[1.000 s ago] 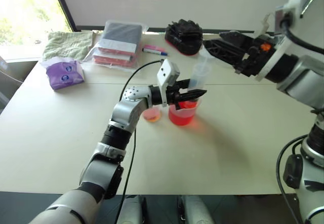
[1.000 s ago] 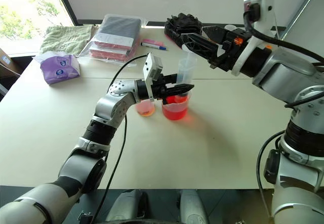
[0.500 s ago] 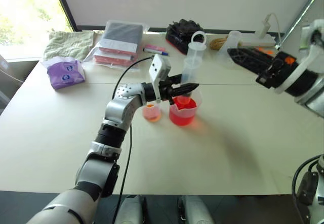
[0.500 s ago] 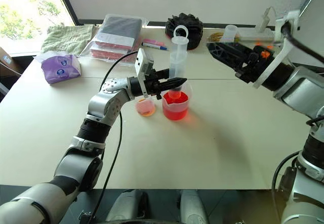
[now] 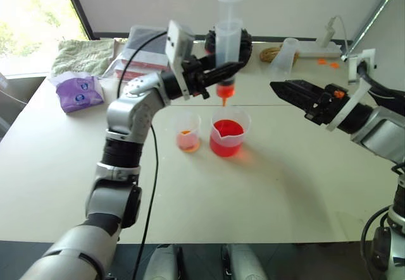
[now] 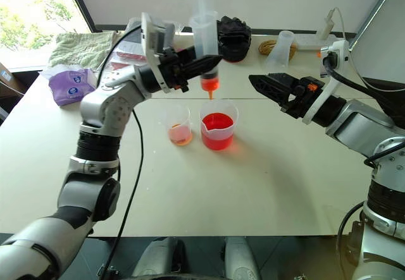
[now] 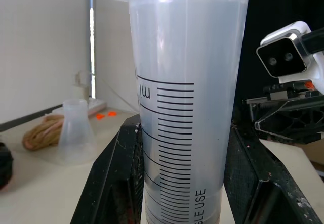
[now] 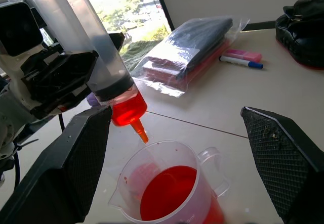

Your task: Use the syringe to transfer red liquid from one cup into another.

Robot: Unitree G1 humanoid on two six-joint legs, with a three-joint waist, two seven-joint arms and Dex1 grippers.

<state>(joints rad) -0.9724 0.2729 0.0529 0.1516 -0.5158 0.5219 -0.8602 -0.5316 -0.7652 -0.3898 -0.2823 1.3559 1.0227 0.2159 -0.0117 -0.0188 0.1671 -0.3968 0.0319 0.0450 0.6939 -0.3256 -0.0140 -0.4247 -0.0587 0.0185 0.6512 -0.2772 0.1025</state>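
Observation:
My left gripper (image 5: 223,73) is shut on the syringe (image 5: 228,40), which stands upright with its plunger ring on top. The syringe's orange tip (image 8: 139,131) hangs just above the wide beaker (image 5: 228,138), the one cup, and some red liquid (image 8: 126,107) fills the barrel's lower end. More red liquid (image 5: 226,130) lies in the beaker. The smaller cup (image 5: 188,133), pale orange at the bottom, stands close on the beaker's left. My right gripper (image 5: 283,90) is open to the right of the syringe, level with it and pointing at it, with nothing between its fingers (image 8: 66,168).
Along the table's far edge lie a green towel (image 5: 85,55), a purple tissue pack (image 5: 79,93), a clear bag of flat packs (image 5: 149,49), a blue-capped pen (image 8: 240,61), a black bag (image 6: 235,36), a frosted cup (image 5: 288,51) and a coil of rope (image 5: 272,54).
My left gripper has lifted the syringe up and out of the beaker; its tip now hangs above the rim. My right gripper has dropped lower and drawn away to the right.

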